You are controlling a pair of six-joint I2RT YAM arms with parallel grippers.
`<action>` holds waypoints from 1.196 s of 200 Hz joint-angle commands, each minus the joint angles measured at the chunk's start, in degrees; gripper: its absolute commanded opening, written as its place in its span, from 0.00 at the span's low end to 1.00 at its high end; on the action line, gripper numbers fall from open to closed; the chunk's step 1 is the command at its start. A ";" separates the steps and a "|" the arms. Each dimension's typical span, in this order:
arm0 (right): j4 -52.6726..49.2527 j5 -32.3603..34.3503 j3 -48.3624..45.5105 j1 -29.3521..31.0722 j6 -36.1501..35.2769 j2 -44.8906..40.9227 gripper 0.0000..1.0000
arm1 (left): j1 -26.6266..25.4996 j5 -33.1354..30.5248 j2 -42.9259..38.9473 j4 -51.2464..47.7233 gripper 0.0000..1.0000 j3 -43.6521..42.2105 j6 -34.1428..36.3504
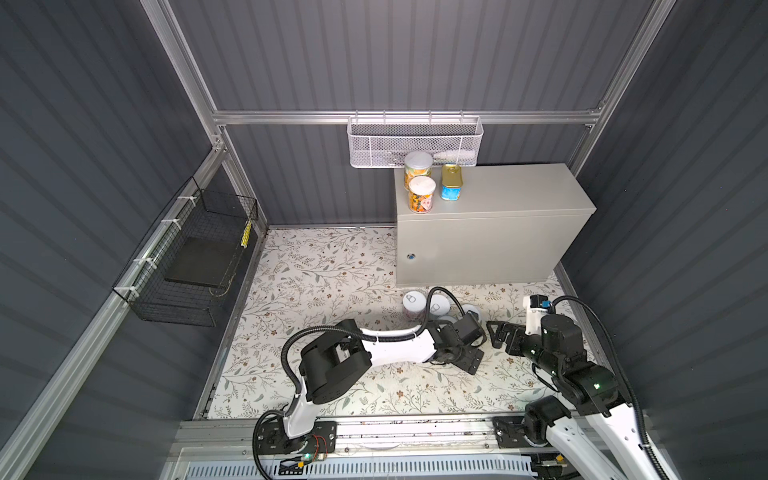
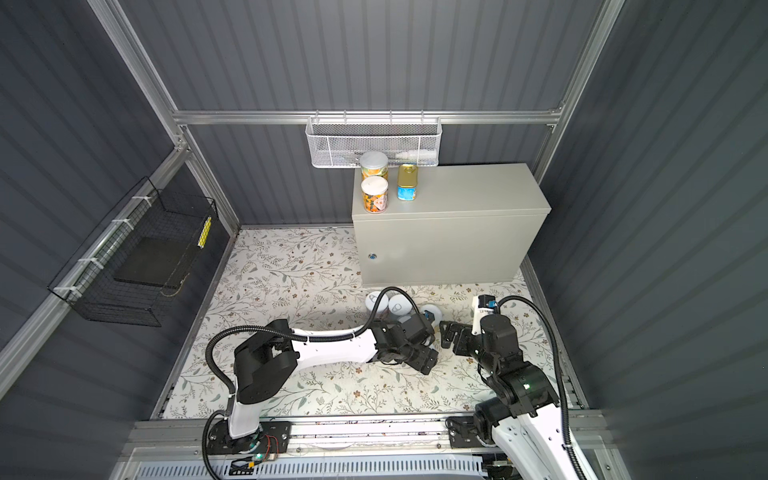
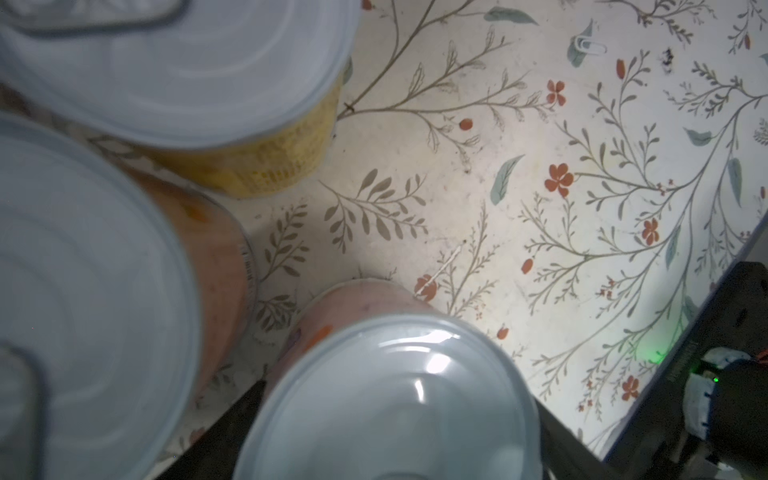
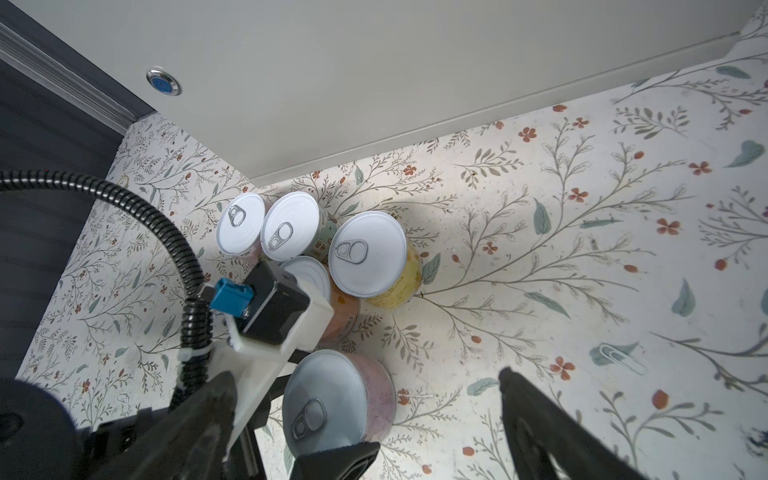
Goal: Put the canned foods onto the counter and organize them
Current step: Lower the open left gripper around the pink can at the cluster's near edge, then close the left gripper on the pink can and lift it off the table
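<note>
The left gripper [image 3: 399, 403] straddled the pink can [image 4: 336, 399] on the desk [image 1: 324, 266], clamping not determinable, and the right gripper [image 4: 438, 411] stood apart and empty nearby. Four more cans [image 4: 368, 253] awaited transfer near the grey cabinet's [image 1: 519, 195] front edge, while two orange cans [image 1: 422, 194] and the gold tin [image 1: 451, 183] occupied its top's left edge.

Dark grey ribbed walls [image 1: 374, 54] are framed by aluminium rails [image 1: 291, 117]; a floral-patterned floor sheet [image 1: 324, 266] is laid between them.

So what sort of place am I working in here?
Probably a mock kitchen test cell: dark grey corrugated walls on aluminium framing, floral-print floor sheet, light-grey metal box-cabinet as counter.
</note>
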 commanded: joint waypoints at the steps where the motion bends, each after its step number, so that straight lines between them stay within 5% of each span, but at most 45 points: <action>1: 0.10 0.10 -0.56 -0.27 0.10 -0.12 0.99 | -0.17 -0.81 2.06 -0.70 0.91 3.10 -0.83; 39: 0.81 -1.49 -0.60 -0.27 0.23 -0.58 0.99 | -0.18 -2.46 2.30 -1.33 0.87 3.24 -1.08; 92: 0.65 -0.79 -0.85 -0.31 0.12 -1.18 0.99 | -0.18 -3.80 0.70 -0.93 0.63 2.04 -0.70; 239: 8.72 -8.50 -1.42 -0.27 -1.18 4.15 0.99 | -0.09 -10.49 -14.16 -4.37 0.55 -9.85 1.61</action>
